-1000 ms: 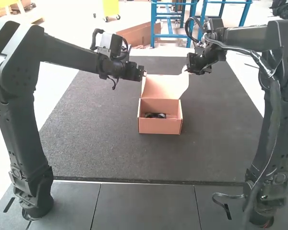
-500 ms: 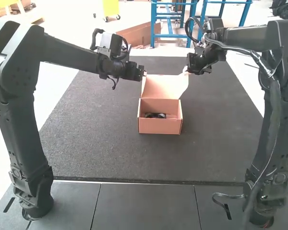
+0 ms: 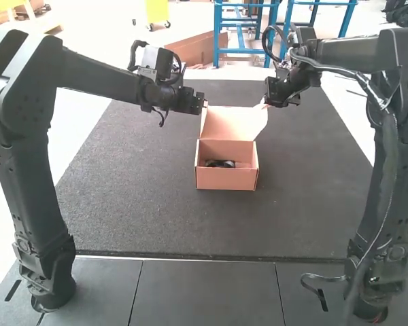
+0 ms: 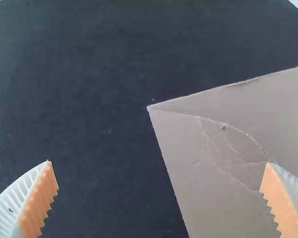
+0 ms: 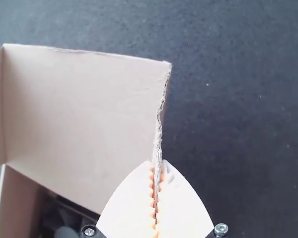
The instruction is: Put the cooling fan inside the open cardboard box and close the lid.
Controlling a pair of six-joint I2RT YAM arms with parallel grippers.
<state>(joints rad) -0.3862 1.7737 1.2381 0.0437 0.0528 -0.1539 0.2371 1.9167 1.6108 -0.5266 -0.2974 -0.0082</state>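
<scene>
left jaws: spread, lid (image 4: 228, 163) corner near their tips | right jaws: pinching lid's side edge | cooling fan (image 3: 217, 164): inside cardboard box (image 3: 226, 175), below both jaws

Robot lab; black-matted work table (image 3: 122, 197)

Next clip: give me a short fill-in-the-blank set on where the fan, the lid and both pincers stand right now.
1. The cooling fan lies ____ the cardboard box.
2. The lid is not folded down; it stands ____.
3. The right pincer is shut on the lid's ____.
4. The left pincer, by the lid's other corner, is ____ and grips nothing.

Missing words: inside; upright; edge; open.
</scene>
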